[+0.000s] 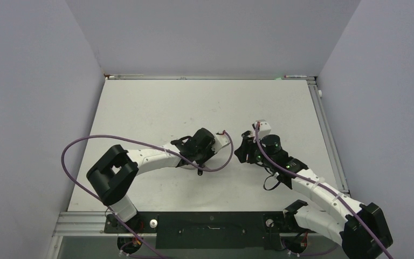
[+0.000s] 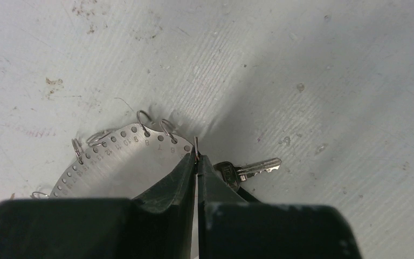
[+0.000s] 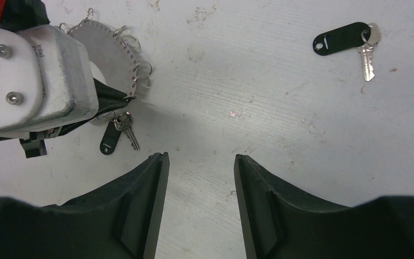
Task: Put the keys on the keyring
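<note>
The white worktop [image 1: 156, 108] is boxed in by pale walls [image 1: 32, 81] on the left, the right and the far side, with a metal rail [image 1: 329, 135] along its right edge. Both arms reach in to the middle. The far half of the surface lies open beyond them, and a narrow strip of bare surface separates the two claws.

The keyring [image 2: 118, 156] is a flat silvery-grey plate with a curved rim. A row of small numbered holes follows that rim, and several thin wire loops stand up from it. It lies flat on the worktop under the left arm.

The left claw [image 2: 196, 157] is pressed together, with its black tips pinching a thin bit of wire at the keyring's rim. Just beside those tips, on their right in the left wrist view, lies the near key [image 2: 253, 168]. Its silver blade points away and its head is half hidden behind a finger. From the right wrist, this key and a black tag [image 3: 109, 141] sit right under the pinched spot.

The right claw [image 3: 200, 159] stands apart and holds nothing, low over bare worktop and well clear of the keyring. The far key [image 3: 367, 59], joined to an oval black fob [image 3: 338, 39], lies alone to its upper right, apart from everything else.
</note>
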Controlling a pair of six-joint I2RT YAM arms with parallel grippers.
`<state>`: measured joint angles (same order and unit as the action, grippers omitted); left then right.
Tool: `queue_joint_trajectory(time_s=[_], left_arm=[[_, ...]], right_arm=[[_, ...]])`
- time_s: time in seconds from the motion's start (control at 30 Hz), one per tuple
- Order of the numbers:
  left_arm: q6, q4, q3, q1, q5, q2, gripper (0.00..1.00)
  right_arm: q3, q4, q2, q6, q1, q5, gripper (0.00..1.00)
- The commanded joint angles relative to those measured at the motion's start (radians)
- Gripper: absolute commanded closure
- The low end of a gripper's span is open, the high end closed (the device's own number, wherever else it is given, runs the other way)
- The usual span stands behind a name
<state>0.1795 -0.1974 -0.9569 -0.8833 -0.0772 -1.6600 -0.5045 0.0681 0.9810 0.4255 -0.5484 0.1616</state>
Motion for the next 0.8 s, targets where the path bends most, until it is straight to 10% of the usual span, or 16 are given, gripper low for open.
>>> queue_joint_trajectory(time_s=[0.0,0.77], left_arm=[[0.039,-0.018,-0.049,-0.019,0.000,0.078,1.00],[0.121,-0.098,0.056,-0.077,0.040,0.477,1.00]], right_arm=[[-0.037,0.006,-0.086,-0.013,0.007,-0.033,0.51],[0.061,-0.237,-0.456,-0.025,-0.001,0.054,0.50]])
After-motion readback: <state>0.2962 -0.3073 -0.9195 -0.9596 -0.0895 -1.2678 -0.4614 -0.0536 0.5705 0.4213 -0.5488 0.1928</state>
